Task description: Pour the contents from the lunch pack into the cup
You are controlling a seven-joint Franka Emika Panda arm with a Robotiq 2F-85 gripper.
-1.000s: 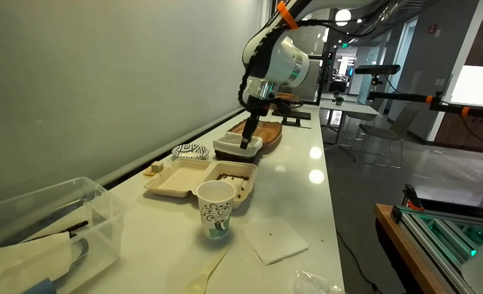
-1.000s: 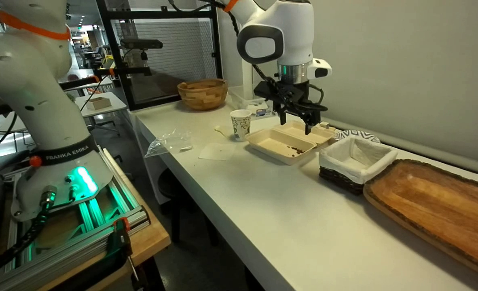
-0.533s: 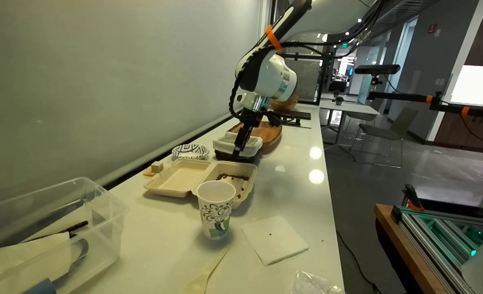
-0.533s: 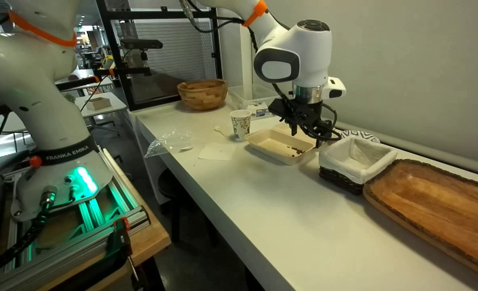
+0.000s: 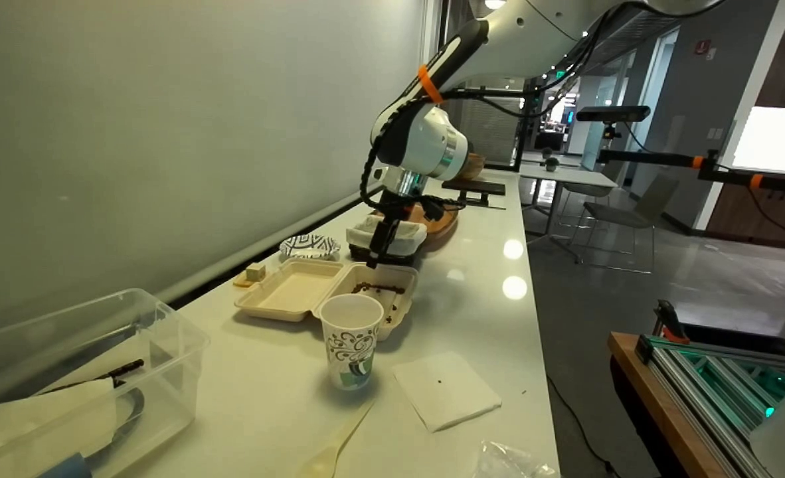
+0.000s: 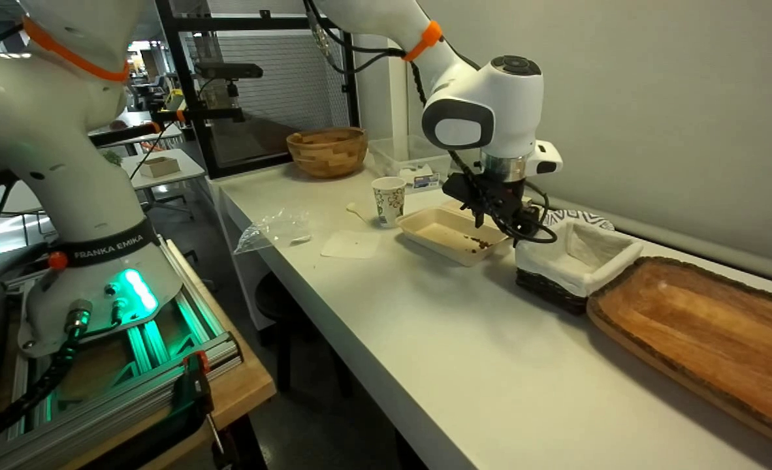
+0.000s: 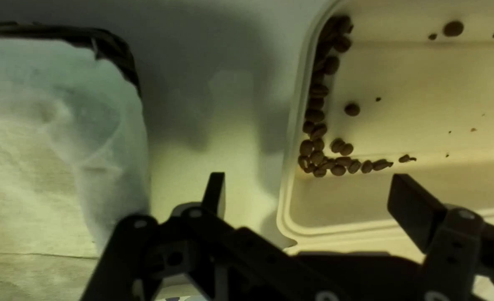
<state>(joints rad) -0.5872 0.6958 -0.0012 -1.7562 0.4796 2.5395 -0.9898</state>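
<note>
The lunch pack (image 5: pixel 293 292) lies open on the counter, a beige clamshell with both halves flat. Brown beans (image 7: pixel 318 159) line one end and side of its deeper half. The cup (image 5: pixel 350 348), white with swirly print, stands upright beside the pack, as an exterior view (image 6: pixel 389 201) also shows. My gripper (image 7: pixel 309 184) is open and points down over the bean end of the pack. In the wrist view one finger (image 7: pixel 215 194) appears over the gap outside the rim, the other finger (image 7: pixel 414 209) over the inside. Nothing is between them; the cup is outside the wrist view.
A white-lined basket (image 6: pixel 575 251) stands close to the pack's bean end, with a wooden tray (image 6: pixel 699 320) beyond. A patterned bowl (image 5: pixel 309 245) sits near the wall. Near the cup lie a napkin (image 5: pixel 447 390), a spoon (image 5: pixel 339 441) and a clear bin (image 5: pixel 167 372).
My gripper has come down toward the lunch pack's bean end, staying open. The pack and the cup have not moved.
</note>
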